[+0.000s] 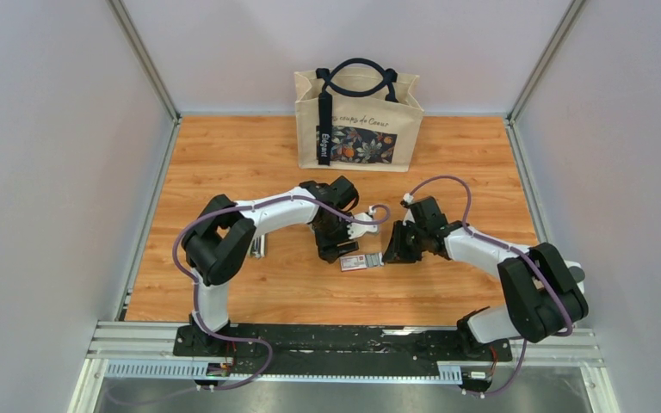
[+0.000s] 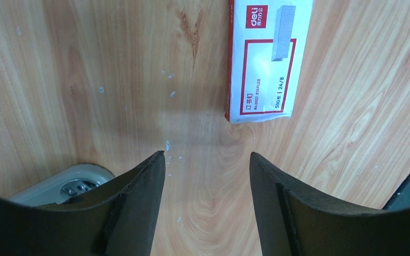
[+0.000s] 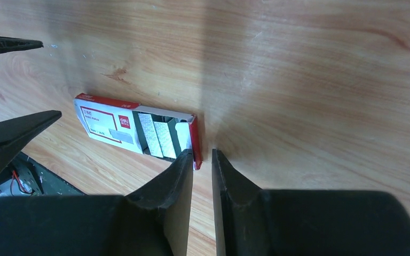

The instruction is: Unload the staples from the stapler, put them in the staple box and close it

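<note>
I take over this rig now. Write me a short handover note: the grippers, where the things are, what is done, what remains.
Left gripper: open, empty, over the table, staple box ahead of it.
Right gripper: nearly closed, nothing seen in it, tips at the box's open end.
Staple box: flat between the grippers, one end open, staple strips showing inside.
Stapler: probably the pale object beside the left gripper, mostly hidden.
Done: cannot tell whether staples have left the stapler.
Left: likely grasp the stapler, open it, take the strip out.
</note>
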Motion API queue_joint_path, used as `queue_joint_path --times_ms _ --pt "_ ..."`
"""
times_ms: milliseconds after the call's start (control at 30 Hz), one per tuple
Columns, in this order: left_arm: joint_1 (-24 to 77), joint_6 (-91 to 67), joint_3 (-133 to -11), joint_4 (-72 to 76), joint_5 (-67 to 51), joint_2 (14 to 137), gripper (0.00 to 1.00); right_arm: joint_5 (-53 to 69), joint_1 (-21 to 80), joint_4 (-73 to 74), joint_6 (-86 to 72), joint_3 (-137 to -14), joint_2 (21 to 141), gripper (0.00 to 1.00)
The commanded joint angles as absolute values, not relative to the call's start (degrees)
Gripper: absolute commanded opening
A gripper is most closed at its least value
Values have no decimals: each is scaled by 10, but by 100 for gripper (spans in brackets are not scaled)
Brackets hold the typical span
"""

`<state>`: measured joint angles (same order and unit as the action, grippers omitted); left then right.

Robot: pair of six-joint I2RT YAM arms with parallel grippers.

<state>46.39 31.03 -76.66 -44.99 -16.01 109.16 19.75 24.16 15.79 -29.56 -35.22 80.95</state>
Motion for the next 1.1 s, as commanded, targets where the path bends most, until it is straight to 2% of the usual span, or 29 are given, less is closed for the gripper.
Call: queue_joint_path --times_ms 0,633,1067 --pt "471 329 -778 -435 -157 1109 67 218 238 125 -312 -345 813 23" --pt "493 326 -793 -423 -151 1134 66 232 237 111 -317 -340 822 21" --pt "499 328 -766 -425 -157 1107 58 227 238 120 -313 -342 817 19"
